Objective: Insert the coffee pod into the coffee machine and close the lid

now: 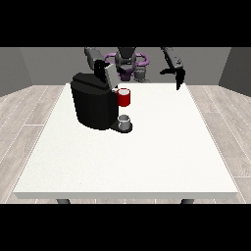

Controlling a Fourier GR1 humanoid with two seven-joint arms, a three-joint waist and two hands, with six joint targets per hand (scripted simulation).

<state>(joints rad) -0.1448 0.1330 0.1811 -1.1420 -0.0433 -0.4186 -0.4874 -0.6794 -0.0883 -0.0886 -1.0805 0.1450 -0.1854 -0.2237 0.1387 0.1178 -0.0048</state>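
On white table (pixel 147 157): black coffee machine (pixel 93 105); wood-plank floor (pixel 24 117), grey walls.

black coffee machine (pixel 93 105) — lid (pixel 110 74) raised, pod in view

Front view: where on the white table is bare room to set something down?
The white table is bare from the coffee machine and grey cup to the near edge, and along the view's right side. It is crowded at the far left, around the machine's red holder.
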